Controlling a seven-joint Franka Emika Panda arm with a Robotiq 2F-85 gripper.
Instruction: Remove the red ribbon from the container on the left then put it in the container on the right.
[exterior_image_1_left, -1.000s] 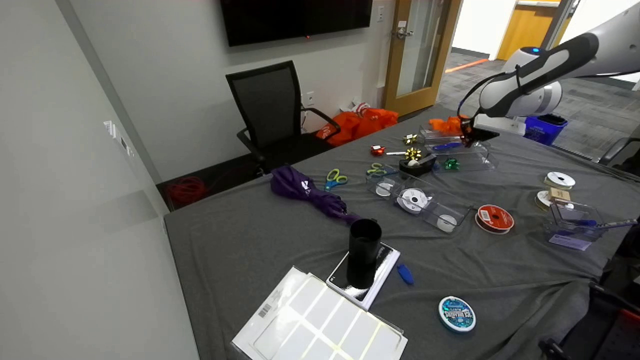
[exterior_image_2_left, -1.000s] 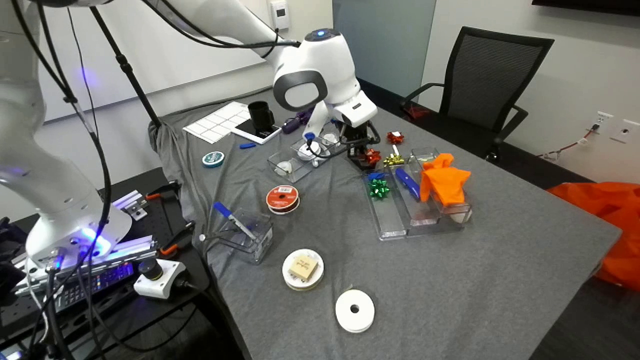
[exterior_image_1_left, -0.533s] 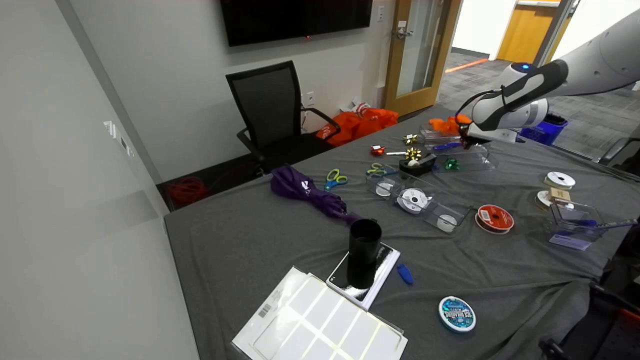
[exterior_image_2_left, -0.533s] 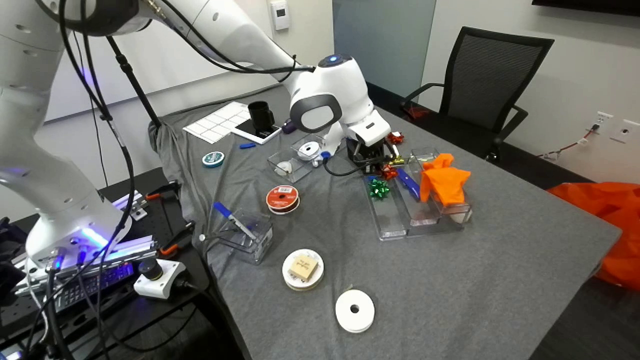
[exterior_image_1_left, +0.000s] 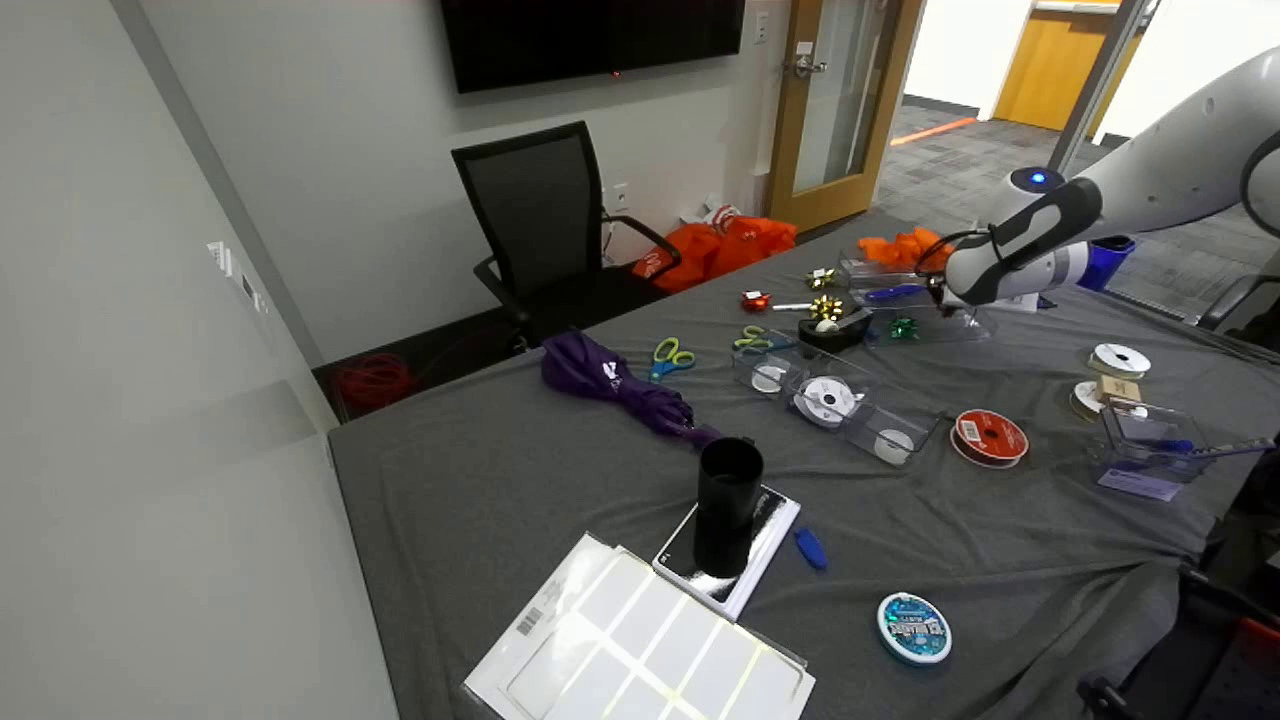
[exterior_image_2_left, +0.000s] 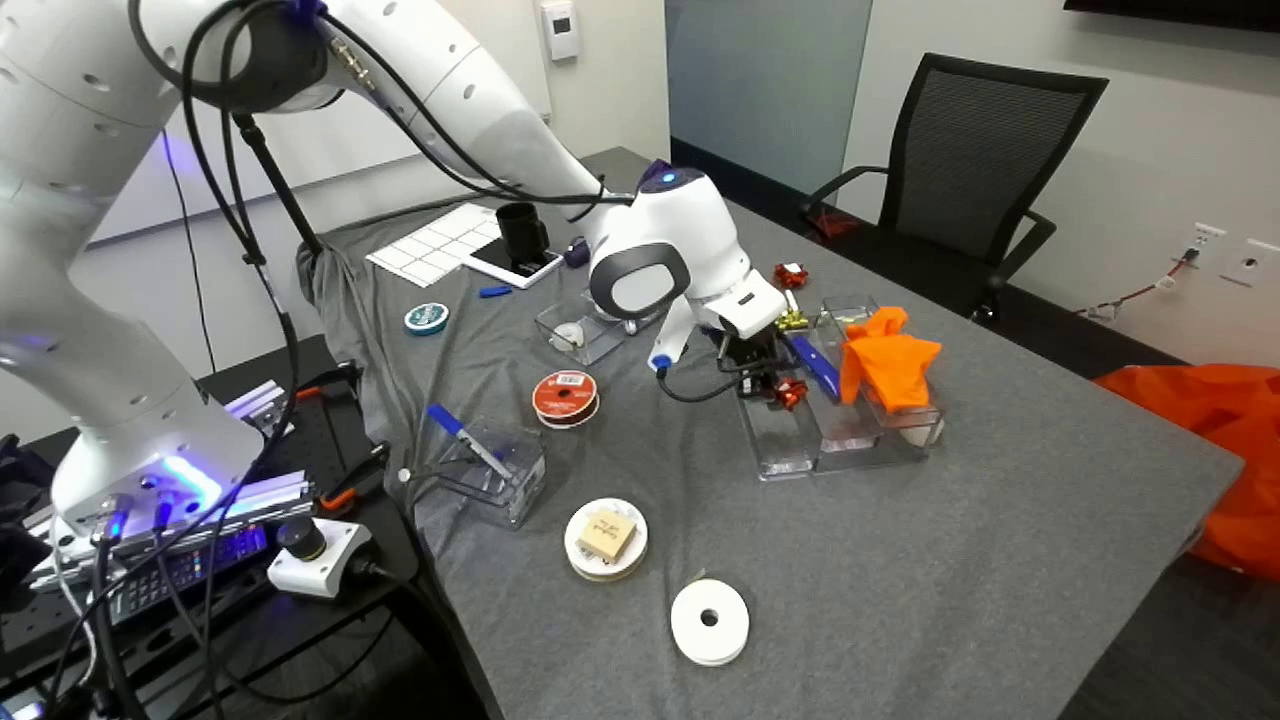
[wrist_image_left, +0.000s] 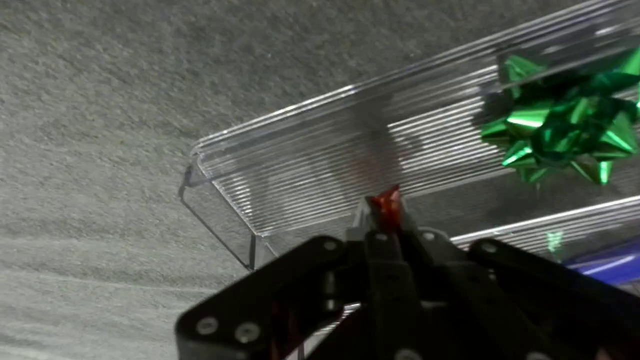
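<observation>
Gripper at bottom of view, fingertips pinched together on the red ribbon; a small glossy point of it pokes out between them. Beyond lies a clear ribbed container, set aslant, blurred in places. Green bow sits in it, towards the right. Blue object lower down, cut off by the right edge. Grey cloth at left and top.

Downward fingers, nearly together.
</observation>
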